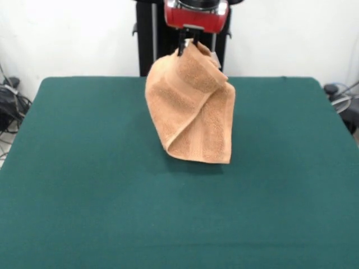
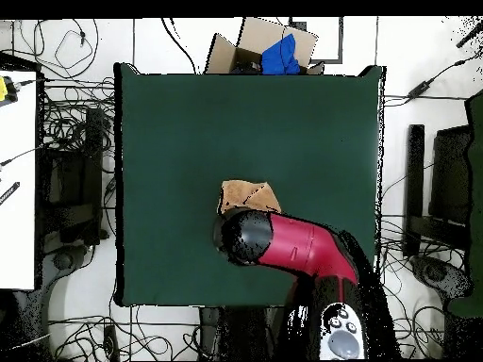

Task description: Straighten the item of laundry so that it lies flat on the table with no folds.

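Observation:
The peach-orange towel (image 1: 193, 109) hangs in loose folds from my gripper (image 1: 188, 46), which is shut on its top corner. Its lower edge reaches down to about the green table (image 1: 84, 185); I cannot tell whether it touches. In the overhead view only a crumpled part of the towel (image 2: 249, 197) shows beyond the red and black arm (image 2: 292, 243), which hides the gripper. The towel sits a little toward the robot's side of the table (image 2: 189, 123).
The robot's black pedestal (image 1: 148, 39) stands behind the table's far edge. A cardboard box with blue cloth (image 2: 274, 52) lies past the table's opposite edge. Cables and equipment (image 2: 71, 189) lie on the floor at both sides.

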Action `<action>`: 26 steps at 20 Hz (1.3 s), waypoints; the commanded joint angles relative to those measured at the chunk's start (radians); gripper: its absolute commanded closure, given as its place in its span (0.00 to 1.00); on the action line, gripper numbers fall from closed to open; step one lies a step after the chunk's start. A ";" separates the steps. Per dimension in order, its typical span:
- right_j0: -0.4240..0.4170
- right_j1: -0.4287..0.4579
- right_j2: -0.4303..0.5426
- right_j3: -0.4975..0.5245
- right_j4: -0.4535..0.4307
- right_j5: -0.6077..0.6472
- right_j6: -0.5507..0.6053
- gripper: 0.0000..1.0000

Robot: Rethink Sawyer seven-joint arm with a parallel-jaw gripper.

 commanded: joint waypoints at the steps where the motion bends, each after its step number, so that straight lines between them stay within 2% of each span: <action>1: -0.063 -0.039 0.047 0.015 -0.049 0.094 -0.026 1.00; 13: -0.242 -0.044 0.120 0.028 -0.099 0.062 -0.139 1.00; 19: -0.275 -0.059 0.147 0.034 -0.126 0.075 -0.134 1.00; 22: -0.301 -0.048 0.173 0.070 -0.114 0.031 -0.119 1.00; 25: -0.255 -0.111 0.140 0.057 -0.149 0.068 -0.089 1.00; 26: -0.289 -0.090 0.168 0.081 -0.122 0.046 -0.093 1.00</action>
